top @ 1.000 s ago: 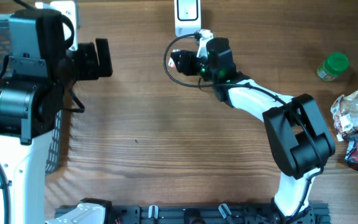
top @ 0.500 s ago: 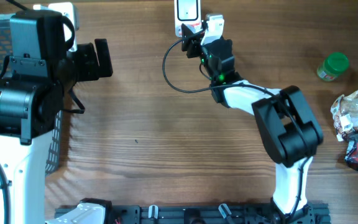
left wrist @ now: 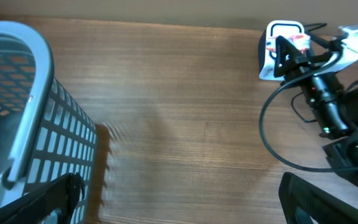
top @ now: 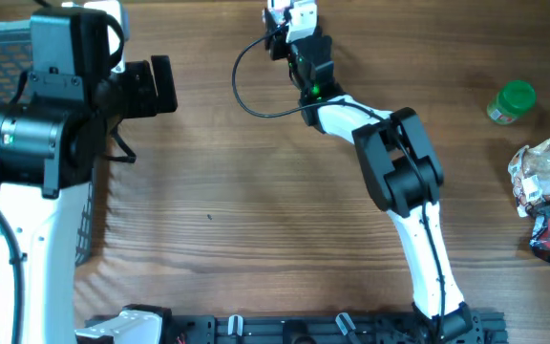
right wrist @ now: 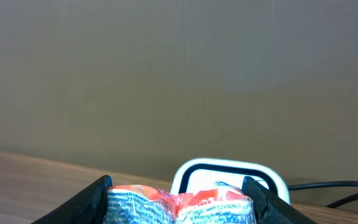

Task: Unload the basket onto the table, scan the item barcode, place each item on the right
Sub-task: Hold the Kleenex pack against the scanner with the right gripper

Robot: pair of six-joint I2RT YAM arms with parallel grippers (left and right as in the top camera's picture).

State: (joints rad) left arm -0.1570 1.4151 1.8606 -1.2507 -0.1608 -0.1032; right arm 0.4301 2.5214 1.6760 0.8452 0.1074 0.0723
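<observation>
On your right gripper (right wrist: 179, 194) the jaws clamp the packet (right wrist: 180, 204), held up at the scanner (right wrist: 229, 170) for a read; left gripper (left wrist: 179, 190) jaws released.

A wooden table (top: 256, 210) carries a mesh basket (left wrist: 35, 106) at left, a white scanner (left wrist: 269, 62) at the back, a green-lidded jar (top: 512, 102) and crinkly bags (top: 547, 182) at right.

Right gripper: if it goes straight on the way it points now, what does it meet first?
Most likely the white barcode scanner, directly ahead, just beyond the red-and-white packet that the right gripper holds. The gap is hard to judge from the wrist view, but it looks small.
</observation>
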